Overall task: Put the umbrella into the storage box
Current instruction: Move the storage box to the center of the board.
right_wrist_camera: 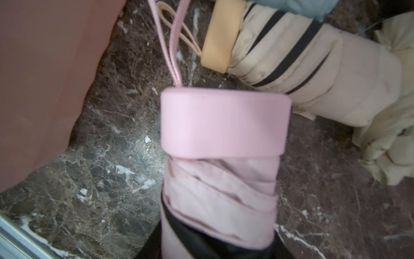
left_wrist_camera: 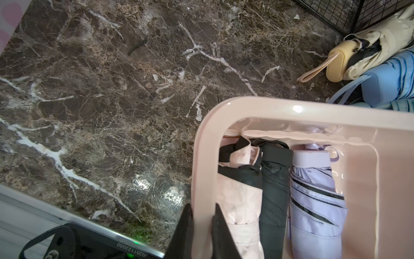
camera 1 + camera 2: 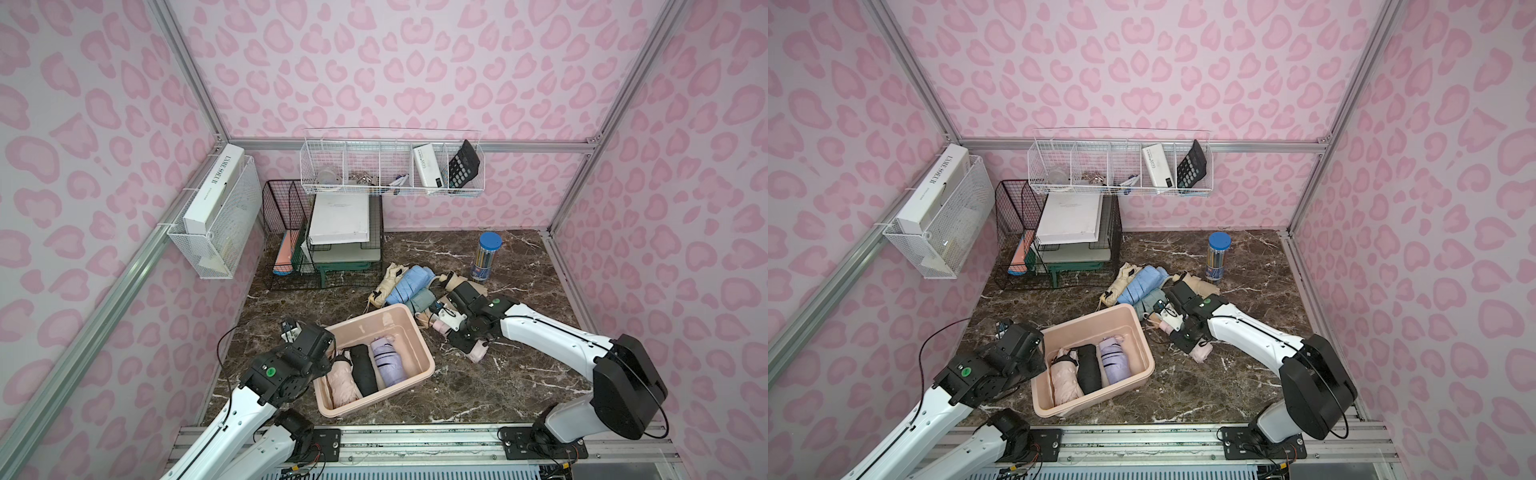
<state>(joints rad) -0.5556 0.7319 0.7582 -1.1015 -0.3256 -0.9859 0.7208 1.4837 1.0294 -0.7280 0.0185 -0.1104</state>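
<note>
Pincer on the right arm (image 3: 467,345) straddles the pink umbrella (image 1: 224,125), with dark fingers beside both flanks at the lower edge of the right wrist view. Whether the jaws press firmly cannot be told. The pink umbrella is held above the surface (image 3: 498,386), outside the storage box (image 3: 422,338) and just right of its right wall in both top views. The left pincer (image 2: 202,228) is clamped on the box rim at the lower centre of the left wrist view.

Judged step: secure the pink umbrella, then transfer it.

1. Confirm a firm grip on the folded canopy behind the handle cap. Soft fabric may slip.
2. Keep lifting straight up. The pink wrist strap (image 1: 172,44) runs beside the loop of the beige umbrella (image 1: 291,67), so a sideways drag could snag it.
3. Clear the flared rim before moving toward frame left.
4. Turn the umbrella parallel to the pale pink umbrella (image 3: 343,382), black umbrella (image 3: 363,370) and lilac umbrella (image 3: 388,359) in the box.
5. Lower it into the bare strip (image 2: 358,190) right of the lilac umbrella, then release.
6. Maintain the left clamp so that the box does not slide.
</note>
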